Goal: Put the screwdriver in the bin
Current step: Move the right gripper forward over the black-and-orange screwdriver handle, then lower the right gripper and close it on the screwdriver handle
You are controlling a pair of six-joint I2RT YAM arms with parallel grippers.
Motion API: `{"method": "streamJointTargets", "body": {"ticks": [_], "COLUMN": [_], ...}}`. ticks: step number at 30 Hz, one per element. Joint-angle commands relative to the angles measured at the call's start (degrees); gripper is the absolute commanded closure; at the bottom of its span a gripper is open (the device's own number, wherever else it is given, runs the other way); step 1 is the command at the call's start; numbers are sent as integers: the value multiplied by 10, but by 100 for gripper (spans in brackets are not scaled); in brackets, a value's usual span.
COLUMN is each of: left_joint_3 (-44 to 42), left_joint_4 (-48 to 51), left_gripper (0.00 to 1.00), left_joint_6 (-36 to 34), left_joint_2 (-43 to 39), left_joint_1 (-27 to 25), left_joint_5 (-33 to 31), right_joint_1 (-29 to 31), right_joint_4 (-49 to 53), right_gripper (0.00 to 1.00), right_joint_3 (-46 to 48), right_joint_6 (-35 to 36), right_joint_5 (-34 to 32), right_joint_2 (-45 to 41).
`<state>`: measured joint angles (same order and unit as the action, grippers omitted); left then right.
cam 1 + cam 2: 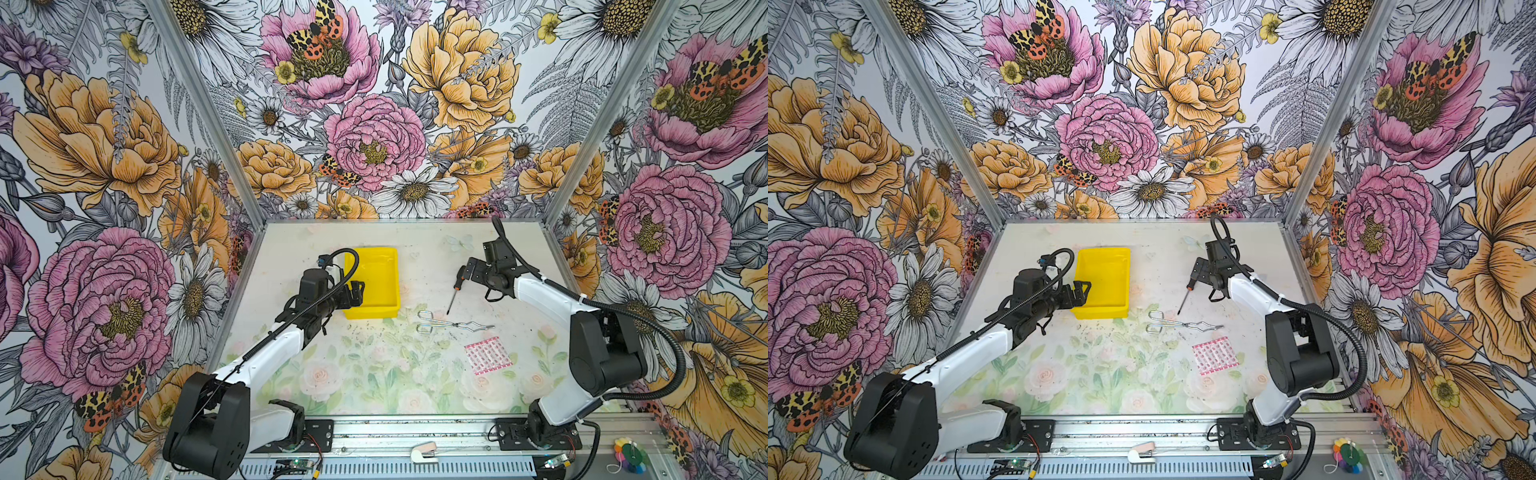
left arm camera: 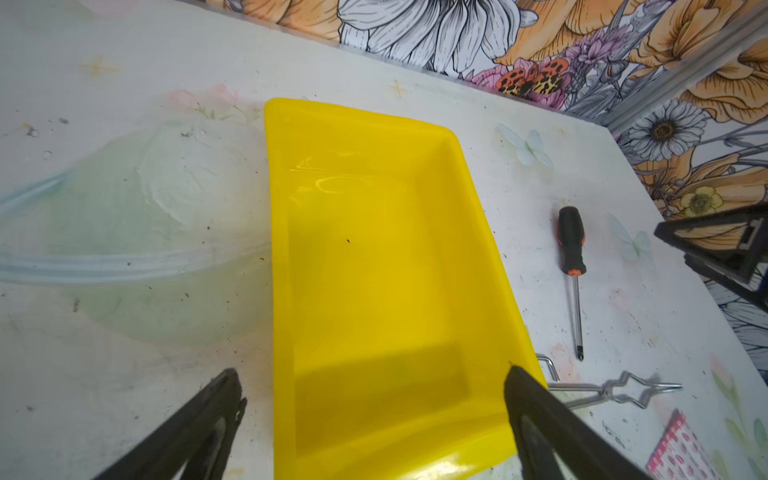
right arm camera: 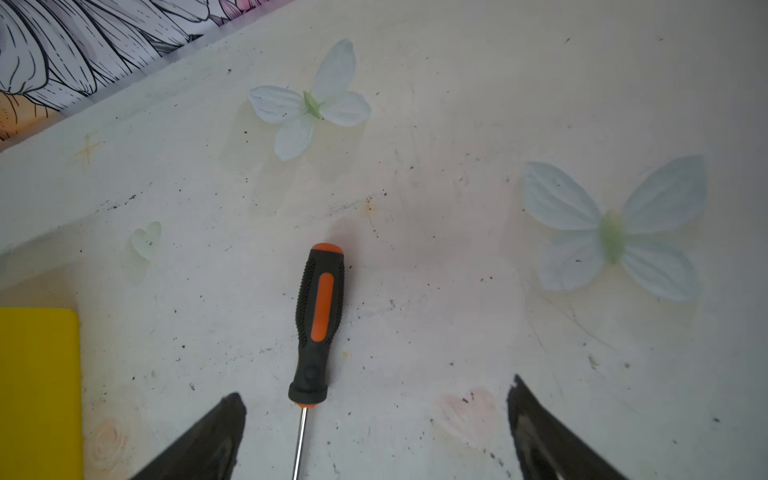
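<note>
Right tool (image 3: pixel 376 390) spread wide over screwdriver (image 3: pixel 318 320), handle toward back wall (image 1: pixel 374 124), tip toward tongs (image 2: pixel 609 391), left tool (image 2: pixel 372 372) released over bin (image 2: pixel 374 249)

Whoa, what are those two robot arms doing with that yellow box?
They are meant to put the screwdriver into the yellow bin. Right now the screwdriver lies on the table beside the bin, and the bin is empty. The right gripper is open right by the screwdriver's handle, not gripping it yet. The left gripper is open too, at the bin's near end, holding nothing.
</note>
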<state>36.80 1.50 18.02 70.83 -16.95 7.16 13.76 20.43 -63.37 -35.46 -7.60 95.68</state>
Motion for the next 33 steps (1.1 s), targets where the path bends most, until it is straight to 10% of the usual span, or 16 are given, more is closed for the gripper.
{"method": "streamJointTargets", "body": {"ticks": [1, 26, 33], "left_joint_3": [22, 10, -10], "left_joint_4": [-13, -6, -7], "left_gripper": [1, 1, 1], "left_joint_6": [13, 30, 44], "left_joint_2": [12, -25, -48], "left_joint_1": [-16, -26, -5], "left_joint_5": [28, 7, 2], "right_joint_1": [10, 21, 27], "right_joint_4": [6, 24, 24], "right_gripper": [1, 40, 76], "right_joint_3": [-41, -126, -126], "right_joint_6": [-23, 3, 8], "right_joint_5": [15, 16, 17], "right_joint_2": [36, 196, 208]}}
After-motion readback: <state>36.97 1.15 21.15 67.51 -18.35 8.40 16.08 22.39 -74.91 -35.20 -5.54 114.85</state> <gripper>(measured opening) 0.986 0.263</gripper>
